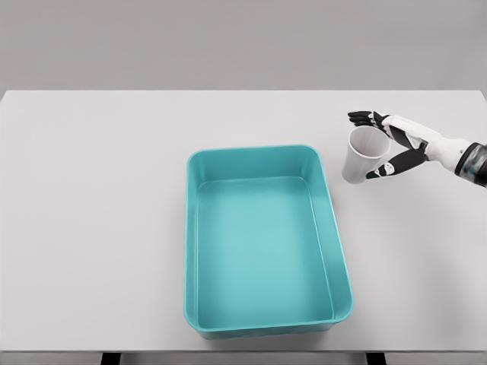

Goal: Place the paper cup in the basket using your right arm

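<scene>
Partly behind hand [392,144]: paper cup [361,156].

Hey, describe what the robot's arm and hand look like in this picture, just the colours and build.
Only the right arm shows, entering from the right edge. The right hand has five slim, jointed fingers: white shells on the back of the hand and upper finger segments, black at the fingertips and joints. The wrist is a smooth white casing, followed by a darker grey band at the forearm. No cables or markings are visible. The left arm is out of view.

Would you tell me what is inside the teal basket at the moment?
Nothing shows inside the basket: its whole teal floor is bare. The paper cup is outside, right of its far corner, tilted in the right hand. Nothing covers the inside.
</scene>
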Controlling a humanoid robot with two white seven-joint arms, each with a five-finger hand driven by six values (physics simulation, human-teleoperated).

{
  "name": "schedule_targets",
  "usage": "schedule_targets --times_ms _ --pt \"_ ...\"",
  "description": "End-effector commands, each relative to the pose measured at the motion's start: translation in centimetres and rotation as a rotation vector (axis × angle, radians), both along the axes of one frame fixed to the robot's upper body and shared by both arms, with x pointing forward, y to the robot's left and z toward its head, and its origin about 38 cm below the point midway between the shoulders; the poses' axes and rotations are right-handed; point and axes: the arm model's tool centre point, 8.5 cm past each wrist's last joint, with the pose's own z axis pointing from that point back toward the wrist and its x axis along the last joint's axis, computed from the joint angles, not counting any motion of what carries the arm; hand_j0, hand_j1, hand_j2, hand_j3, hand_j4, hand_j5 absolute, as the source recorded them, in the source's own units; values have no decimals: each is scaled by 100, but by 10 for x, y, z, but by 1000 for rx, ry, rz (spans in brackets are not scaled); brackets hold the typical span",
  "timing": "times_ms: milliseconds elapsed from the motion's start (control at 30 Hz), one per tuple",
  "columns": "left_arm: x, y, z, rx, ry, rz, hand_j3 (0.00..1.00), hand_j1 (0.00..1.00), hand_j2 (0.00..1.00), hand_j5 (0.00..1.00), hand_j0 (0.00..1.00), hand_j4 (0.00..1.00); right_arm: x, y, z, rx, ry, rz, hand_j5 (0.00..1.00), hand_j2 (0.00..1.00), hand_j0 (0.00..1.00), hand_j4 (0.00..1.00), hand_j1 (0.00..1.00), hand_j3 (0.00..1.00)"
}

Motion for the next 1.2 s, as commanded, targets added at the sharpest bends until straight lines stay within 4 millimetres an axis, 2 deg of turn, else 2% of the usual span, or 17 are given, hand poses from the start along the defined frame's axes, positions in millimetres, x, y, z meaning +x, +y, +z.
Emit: schedule_targets --times_ms 0,33,200,433,533,633,800,900,1000,1167 --pt "0 0 0 0 0 0 100 100 100 100 100 100 0 0 1 7 2 -4 89 89 89 89 89 89" --pt "0 0 0 0 0 0 100 100 100 100 100 100 0 0 1 8 1 -3 84 84 84 84 84 84" --pt "0 0 0 0 0 0 100 100 100 100 100 100 0 0 1 8 1 -3 75 75 75 75 75 75" --pt "0 0 0 0 0 0 100 100 100 100 100 100 3 -1 8 21 -23 -8 75 75 75 75 75 75" --pt "0 0 0 0 0 0 100 100 100 100 100 100 5 -6 21 44 -59 -26 76 76 76 76 76 76" --pt "0 0 0 0 0 0 100 100 100 100 100 100 5 12 40 56 -115 33 76 76 76 76 76 76" --pt "0 0 0 0 0 0 100 100 100 100 100 100 1 31 74 75 -208 97 76 76 76 76 76 76" --pt "0 0 0 0 0 0 100 100 100 100 100 100 -2 34 94 88 -263 110 76 76 76 76 76 76" --pt "0 0 0 0 0 0 100 100 100 100 100 100 -6 44 104 92 -293 143 76 76 76 76 76 76" --pt "0 0 0 0 0 0 100 100 100 100 100 100 -21 74 125 96 -359 244 76 76 76 76 76 76"
